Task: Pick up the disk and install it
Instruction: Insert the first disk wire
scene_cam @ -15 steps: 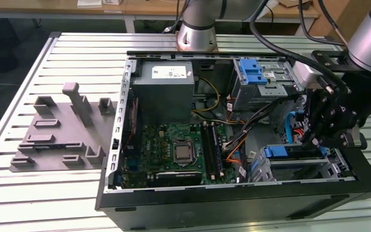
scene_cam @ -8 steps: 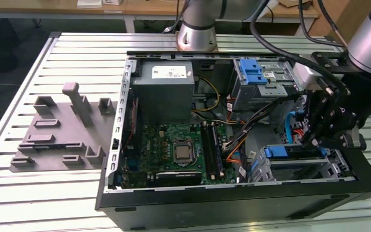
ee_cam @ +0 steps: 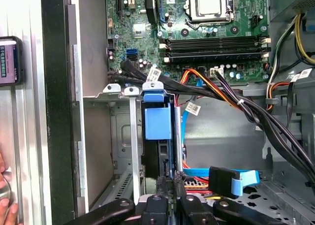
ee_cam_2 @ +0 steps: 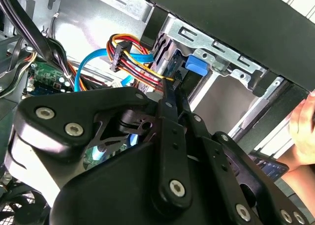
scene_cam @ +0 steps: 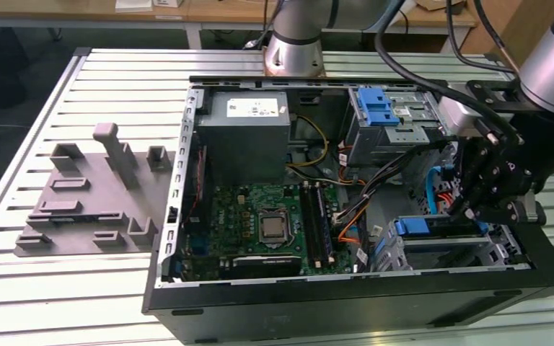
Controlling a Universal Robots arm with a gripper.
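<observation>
So my pincer (scene_cam: 476, 210) is down inside the open computer case (scene_cam: 354, 299), at the drive cage (scene_cam: 469, 249) in the corner on the exterior view's right. In the first wrist view the fingertips (ee_cam: 173, 178) look pressed together, right at the edge of the disk (ee_cam: 158, 136), which is sitting on its edge in the cage slot with its blue carrier tab (ee_cam: 158, 122) facing the camera. Can't tell for sure if I'm actually touching it or just beside it. In the second wrist view the blue tab (ee_cam_2: 197, 66) pokes out next to the cage's silver metal rail (ee_cam_2: 216, 50), with my fingers (ee_cam_2: 170, 104) pointing straight at it.

Around that spot it's cable city: a bundle of red, yellow and orange power wires (ee_cam_2: 129, 48) with a black connector, plus a light blue SATA cable (ee_cam_2: 93, 62) looping past. Another blue SATA plug (ee_cam: 243, 181) lies on the case floor near my fingers.

The motherboard (scene_cam: 262, 227) with its bare CPU (scene_cam: 272, 229) sits in the middle of the case, the grey power supply (scene_cam: 246, 130) above it, and a second bay with a blue latch (scene_cam: 378, 112) toward the back. The case sits on a slatted aluminium desk (scene_cam: 84, 288), next to a grey plastic fixture (scene_cam: 89, 198). A person's hand (ee_cam_2: 302, 124) is at the edge outside the case
</observation>
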